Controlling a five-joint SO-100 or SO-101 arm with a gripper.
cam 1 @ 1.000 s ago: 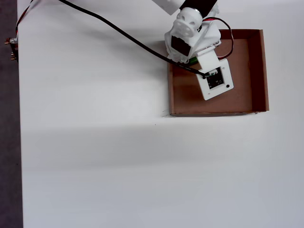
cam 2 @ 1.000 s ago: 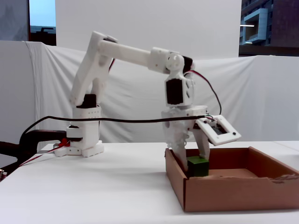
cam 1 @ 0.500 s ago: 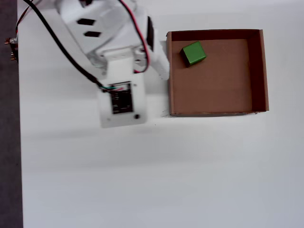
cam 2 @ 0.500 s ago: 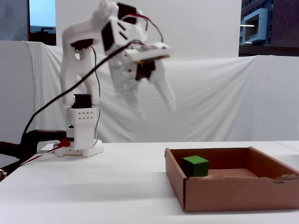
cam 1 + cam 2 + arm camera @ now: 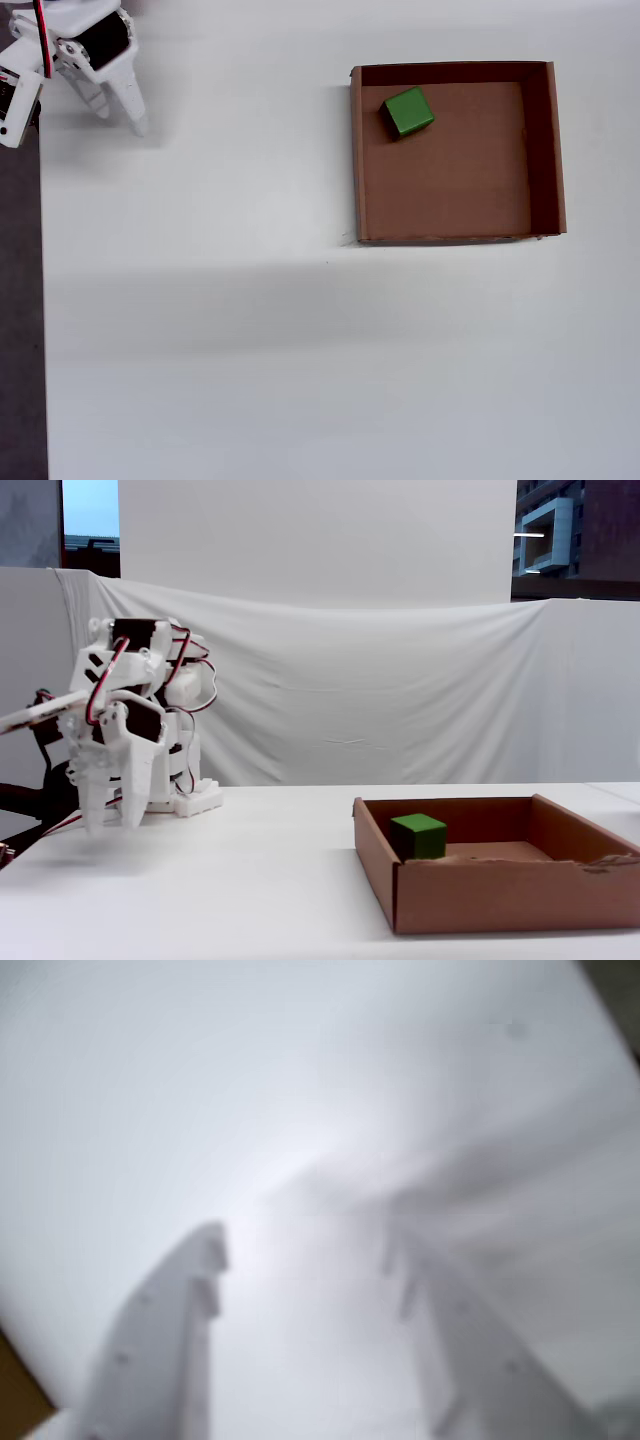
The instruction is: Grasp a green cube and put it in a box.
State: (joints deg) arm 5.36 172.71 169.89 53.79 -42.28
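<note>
The cube lies inside the box, at its 11 o'clock corner; the gripper, spread and empty, hangs well apart, so the task looks done.

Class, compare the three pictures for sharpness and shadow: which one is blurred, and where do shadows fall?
Wrist view: heavily blurred, the gripper only a soft pale outline, fingers apart over white. Overhead view: sharp; a broad faint shadow band crosses the table, and the box is dark along its right inner wall. Fixed view: fairly sharp, the green cube crisp inside the box, with dim evenly lit backdrop cloth.
</note>
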